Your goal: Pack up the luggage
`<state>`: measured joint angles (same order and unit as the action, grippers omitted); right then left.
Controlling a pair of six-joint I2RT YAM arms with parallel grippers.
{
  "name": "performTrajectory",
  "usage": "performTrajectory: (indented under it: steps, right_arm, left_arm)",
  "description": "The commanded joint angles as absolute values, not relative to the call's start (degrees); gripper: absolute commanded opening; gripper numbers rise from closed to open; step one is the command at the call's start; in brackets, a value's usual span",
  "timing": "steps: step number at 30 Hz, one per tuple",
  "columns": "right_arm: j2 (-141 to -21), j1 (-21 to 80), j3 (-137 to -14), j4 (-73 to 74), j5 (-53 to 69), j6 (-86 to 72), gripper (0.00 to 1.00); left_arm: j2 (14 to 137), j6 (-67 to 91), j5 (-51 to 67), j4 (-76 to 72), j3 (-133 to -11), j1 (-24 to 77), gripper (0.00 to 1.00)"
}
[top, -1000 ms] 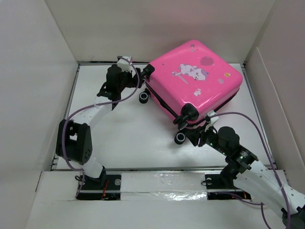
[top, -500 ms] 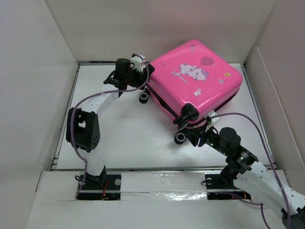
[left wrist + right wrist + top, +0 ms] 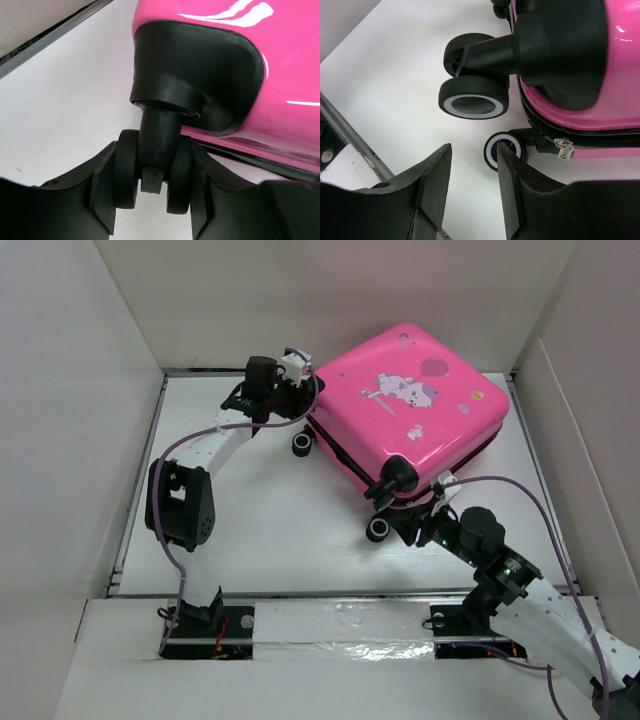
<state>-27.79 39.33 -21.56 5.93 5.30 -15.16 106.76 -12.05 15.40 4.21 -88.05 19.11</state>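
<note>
Grip at upper left: the left gripper [image 3: 297, 377] pinches a black twin caster [image 3: 159, 131] on the small bright pink hard-shell suitcase [image 3: 410, 405]. The suitcase lies flat and closed at upper centre-right of the white table [image 3: 260, 510], its wheeled end facing lower left and its long axis running to upper right. Only the wrist views show the clamp and the silver zipper pull [image 3: 564, 147]. The right gripper [image 3: 474, 148] hangs part open, holding nothing, just beside a white-faced wheel [image 3: 472, 97]. The far corner is near the right white wall [image 3: 575, 360]; bare tabletop lies lower left.
</note>
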Motion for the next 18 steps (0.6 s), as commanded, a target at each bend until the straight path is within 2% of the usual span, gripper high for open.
performTrajectory:
  steps: [1,2,3,5,7,13,15,18]
  right_arm:
    - [-27.5,38.9,-20.9,5.1,0.4,-16.3,0.47]
    - [-27.3,38.9,-20.5,5.0,-1.4,-16.8,0.48]
    - [-27.3,38.9,-20.5,4.8,-2.5,-17.3,0.48]
    - [-27.7,38.4,-20.3,3.6,-3.6,-17.9,0.46]
    - [-28.9,38.4,-21.6,4.0,-3.5,-17.8,0.42]
    - [-30.1,37.1,-23.0,5.0,-4.8,-16.1,0.42]
    - [-30.8,36.6,-22.8,3.4,-3.3,-15.6,0.44]
    - [-34.4,35.3,-22.9,-0.5,3.0,-14.2,0.48]
  left_arm:
    - [105.7,-9.2,16.3,1.8,-89.2,19.0,0.21]
    - [105.1,-8.4,16.3,0.5,-88.3,19.0,0.16]
    - [103.6,-7.3,15.7,-1.4,-85.5,19.0,0.07]
    - [101.7,-1.3,14.7,-9.0,-81.5,19.0,0.0]
    - [98.2,5.0,14.2,-17.9,-73.3,19.0,0.0]
    - [86.6,15.0,8.7,-34.2,-49.0,19.0,0.0]
    - [80.7,19.1,7.1,-38.1,-39.4,19.6,0.0]
    - [74.2,24.1,5.0,-40.7,-32.0,21.4,0.0]
